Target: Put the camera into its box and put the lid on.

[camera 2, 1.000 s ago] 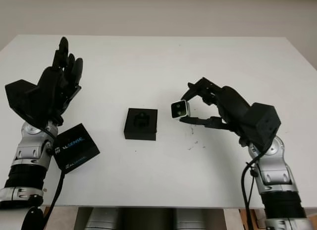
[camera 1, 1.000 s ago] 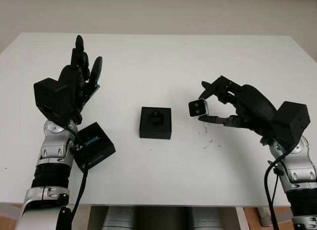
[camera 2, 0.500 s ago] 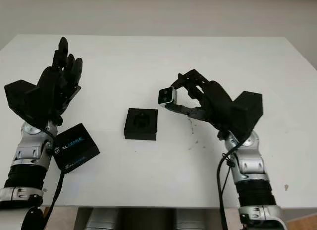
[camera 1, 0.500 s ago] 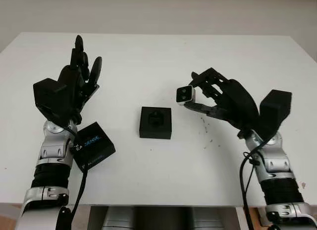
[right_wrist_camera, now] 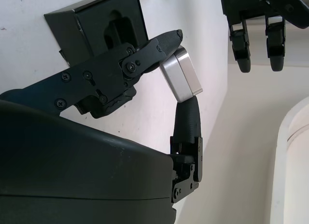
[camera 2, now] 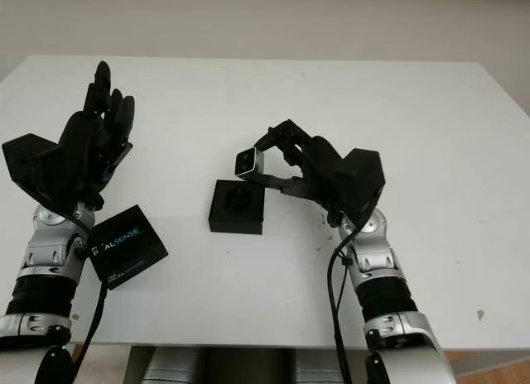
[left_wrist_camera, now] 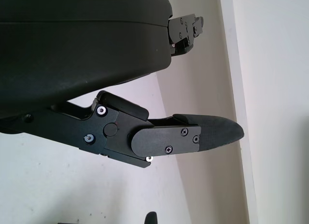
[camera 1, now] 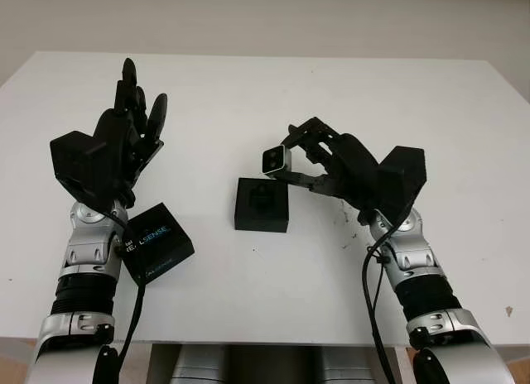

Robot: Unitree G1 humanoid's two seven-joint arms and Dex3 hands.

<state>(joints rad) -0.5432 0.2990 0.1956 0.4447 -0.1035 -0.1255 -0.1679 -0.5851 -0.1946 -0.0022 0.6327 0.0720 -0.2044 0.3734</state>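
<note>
Nearest the front edge of the surface (camera 1: 273, 301), over toward its left side, the lid (camera 1: 157, 242) lay flat with its printed face up, just beside the left forearm. Above it the left hand (camera 1: 108, 148) was raised off the surface, open and holding nothing, well apart from the action.

A little farther in, near the middle of the surface, sat the box (camera 1: 261, 204), open, its moulded recess facing up.

And right there was the play: the right hand (camera 1: 331, 165) had the camera (camera 1: 275, 160) pinched between its fingers, clamped on the small silver body and held in the air. The camera hung just past the box's far edge, toward its right corner, lenses facing the robot. It was close, but not yet over the recess. In the right wrist view the camera (right_wrist_camera: 182, 75) showed gripped on its flat faces, with the box (right_wrist_camera: 96, 26) just beyond the fingertip.

My read: the recess lay slightly nearer the front edge and a touch left of the camera, so the next move called for a short pull back and down, with the camera's long side lined up to the slot. The right hand was plainly the nearer one.
</note>
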